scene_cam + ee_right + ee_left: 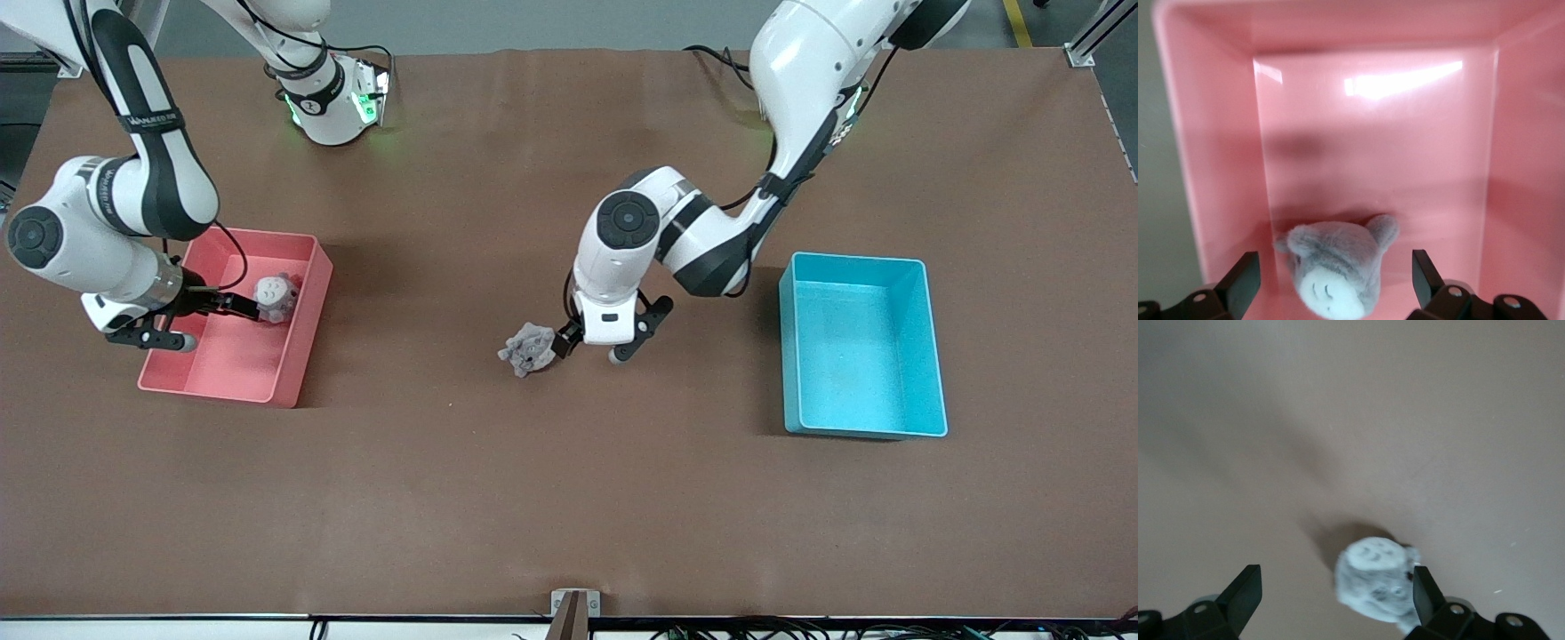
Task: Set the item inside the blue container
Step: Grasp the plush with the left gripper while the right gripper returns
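Midway along the brown surface [498, 498] a grey plush toy [530, 348] lies; left gripper [591, 345] jaws wide, raised clear of it. Blue container [861, 345] stands empty toward the left arm's end. Right gripper [187, 324], jaws wide and empty, hangs over the pink bin [302, 342] holding a second plush [276, 297].

We find two bins [853, 267] [307, 293] set well apart on the table [569, 498], one toward each arm's end. A plush toy [276, 298] lies in the bin at the right arm's end, in the part farther from the front camera. The other bin sits at the left arm's end. A second plush toy [529, 348] lies on the bare table between the bins, nearer the right arm's bin. The left gripper [594, 347] hangs just beside it; the right gripper [209, 320] is over its bin.
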